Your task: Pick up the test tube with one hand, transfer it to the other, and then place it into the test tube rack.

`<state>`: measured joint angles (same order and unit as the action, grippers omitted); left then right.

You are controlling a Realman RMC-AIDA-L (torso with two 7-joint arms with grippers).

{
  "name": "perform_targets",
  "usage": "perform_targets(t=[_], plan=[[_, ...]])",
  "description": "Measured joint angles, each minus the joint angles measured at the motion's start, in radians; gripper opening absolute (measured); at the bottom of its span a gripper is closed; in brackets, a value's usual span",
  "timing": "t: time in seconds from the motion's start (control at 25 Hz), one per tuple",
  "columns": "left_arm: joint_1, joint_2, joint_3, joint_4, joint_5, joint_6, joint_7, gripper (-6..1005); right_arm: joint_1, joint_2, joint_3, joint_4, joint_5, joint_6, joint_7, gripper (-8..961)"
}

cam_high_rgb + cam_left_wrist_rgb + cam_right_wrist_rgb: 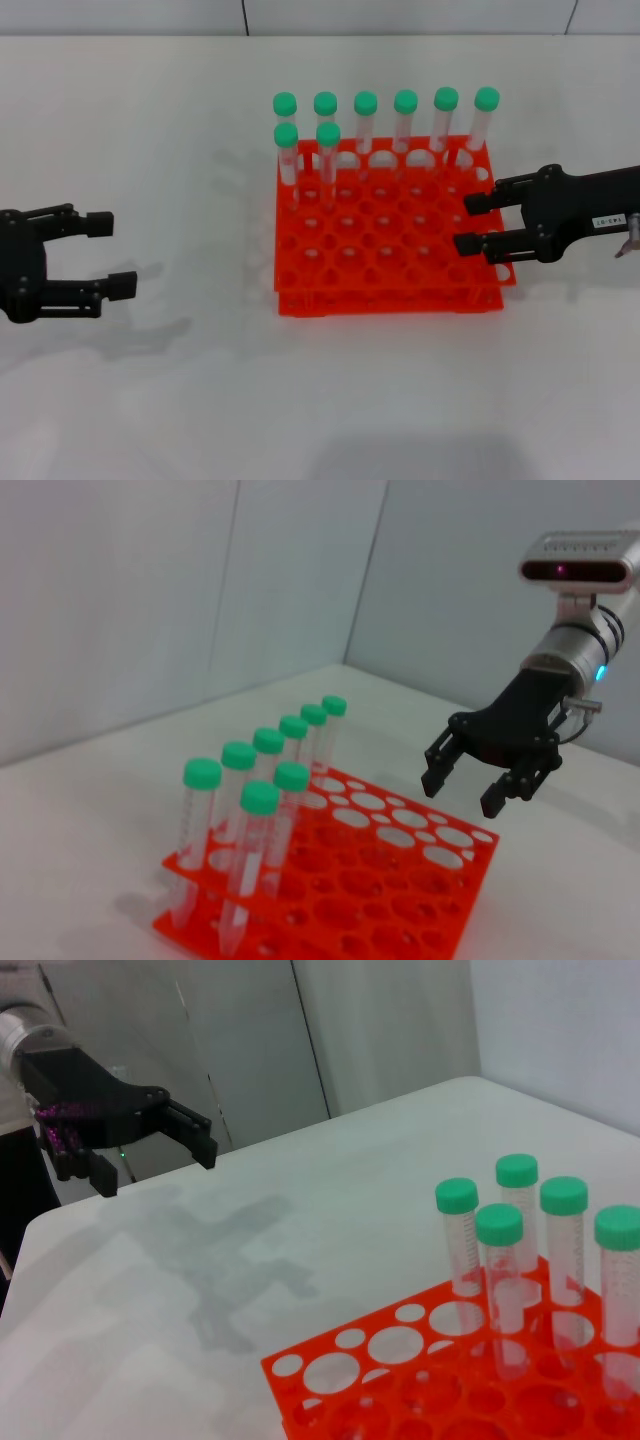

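The orange-red test tube rack [390, 296] stands mid-table. Several clear test tubes with green caps [328, 150] stand upright in its two back rows; I see no loose tube on the table. My right gripper [468, 224], the one with the white label, is open and empty over the rack's right edge. The left wrist view shows it [461, 792] hovering just above the rack [400, 900]. My left gripper [112, 254] is open and empty, held well above the table far left of the rack. It also shows in the right wrist view [150, 1155], beyond the rack [330, 1400].
The white table [200, 400] spreads around the rack, with a grey wall [400, 15] behind it. Most holes in the rack's front rows hold nothing.
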<state>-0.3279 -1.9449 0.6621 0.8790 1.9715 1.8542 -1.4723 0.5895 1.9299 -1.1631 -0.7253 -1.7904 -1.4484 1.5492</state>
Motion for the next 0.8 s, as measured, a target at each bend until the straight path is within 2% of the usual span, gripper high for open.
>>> perform_targets(t=[0.32,0.8], plan=[[-0.062,-0.024,-0.001,0.007,0.110,-0.023,-0.056,895,0.014,0.013,-0.002,0.000,-0.033,0.010,0.004,583],[-0.084,-0.026,-0.001,0.007,0.138,-0.030,-0.077,895,0.022,0.018,-0.001,-0.003,-0.048,0.011,0.007,583]])
